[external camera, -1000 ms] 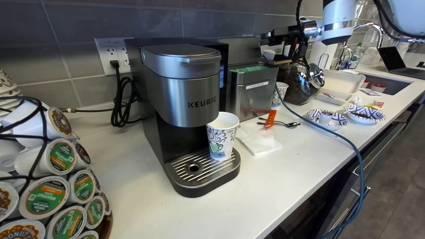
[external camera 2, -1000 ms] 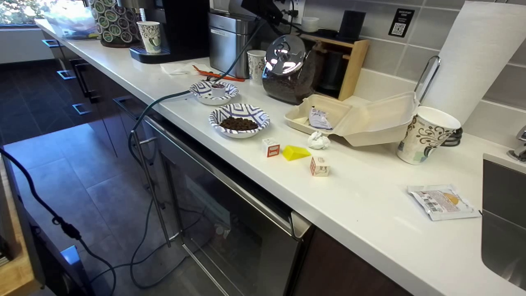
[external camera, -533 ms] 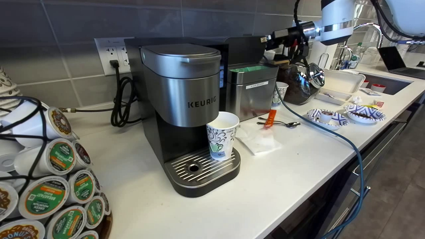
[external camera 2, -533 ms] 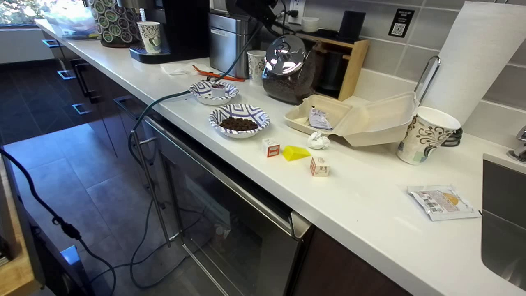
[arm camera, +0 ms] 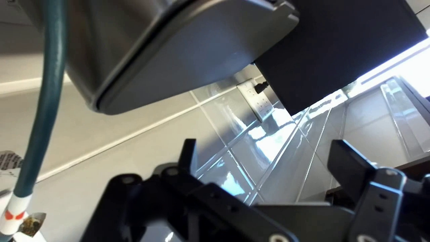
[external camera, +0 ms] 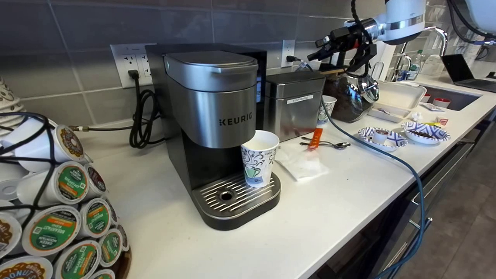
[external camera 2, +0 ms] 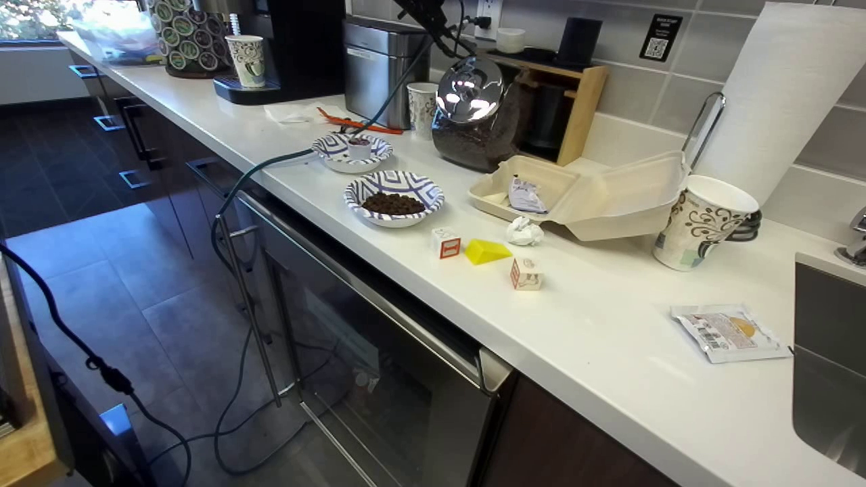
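My gripper is open, with nothing between its two black fingers. In an exterior view the gripper hangs in the air, above and to the right of a labelled metal box. Flat and closed, the box's grey lid touches neither finger. Seen from the wrist, the lid fills the upper part, beyond the fingertips. A glass jar of dark contents, with a chrome lid, stands below the arm. Part of the gripper is cut off at the top in an exterior view.
A Keurig machine holding a paper cup stands beside the box. A wall outlet with a plugged cord is behind. Also about are a teal cable, a wooden shelf and two patterned bowls.
The metal box's lid stood upright in the earlier frames, hiding the outlet; now it lies down on the box. My gripper has moved away from the lid, rightward in an exterior view.
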{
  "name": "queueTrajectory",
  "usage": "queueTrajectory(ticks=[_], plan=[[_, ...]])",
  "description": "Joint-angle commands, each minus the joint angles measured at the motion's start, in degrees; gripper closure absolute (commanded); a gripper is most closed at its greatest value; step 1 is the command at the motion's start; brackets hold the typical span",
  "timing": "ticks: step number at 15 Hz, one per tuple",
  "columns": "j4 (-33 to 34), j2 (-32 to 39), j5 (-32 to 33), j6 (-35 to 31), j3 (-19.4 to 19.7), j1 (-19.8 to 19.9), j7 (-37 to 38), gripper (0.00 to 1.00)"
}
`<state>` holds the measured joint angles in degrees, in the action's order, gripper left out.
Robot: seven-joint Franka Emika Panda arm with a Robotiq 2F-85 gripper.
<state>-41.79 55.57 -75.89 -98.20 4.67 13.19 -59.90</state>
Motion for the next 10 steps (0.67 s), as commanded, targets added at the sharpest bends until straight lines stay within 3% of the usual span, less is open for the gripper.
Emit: queueTrajectory(ticks=[1, 10], plan=[[-2.63, -2.96, 2.54, 2.76, 1.76, 0.26, 1.29, 0.00], [-23.59, -19.06, -1.10, -1.31, 2.75, 0.93, -6.34, 0.00]])
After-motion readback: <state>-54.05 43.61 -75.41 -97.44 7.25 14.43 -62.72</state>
